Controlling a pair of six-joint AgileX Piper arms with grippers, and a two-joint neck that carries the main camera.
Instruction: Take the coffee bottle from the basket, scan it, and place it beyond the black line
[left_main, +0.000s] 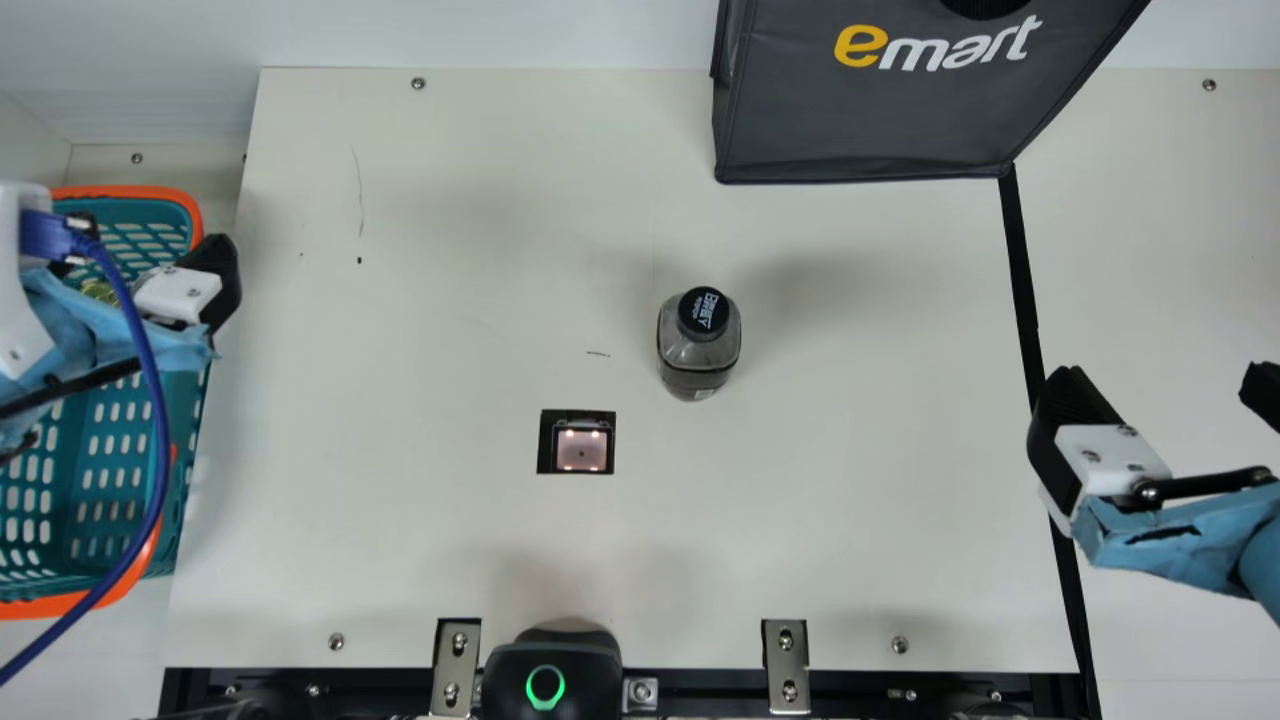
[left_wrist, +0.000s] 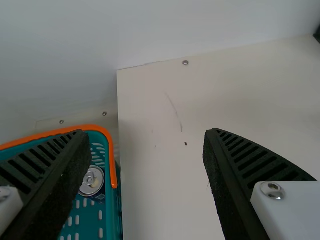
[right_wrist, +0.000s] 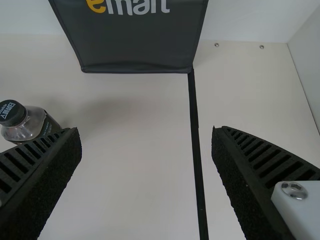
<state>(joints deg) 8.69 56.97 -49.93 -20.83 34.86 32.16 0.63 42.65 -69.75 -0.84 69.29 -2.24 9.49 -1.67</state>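
Coffee bottle (left_main: 697, 350), squarish clear plastic, is on the cream worktop (left_main: 450, 250); black ribbed left pincer (left_wrist: 144, 134) and right pincer (right_wrist: 145, 131) open. Scan step now (imo), so grip first.

Teal basket (left_main: 125, 470) (slotted all over), its rim (left_main: 180, 193) orange.

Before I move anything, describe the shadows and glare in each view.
Main view: soft shadows on the table to both sides of the bottle, bright spots in the scanner window, a glowing green ring. Left wrist view: faint shading beside the basket, a highlight on the can. Right wrist view: a soft shadow beside the bottle.
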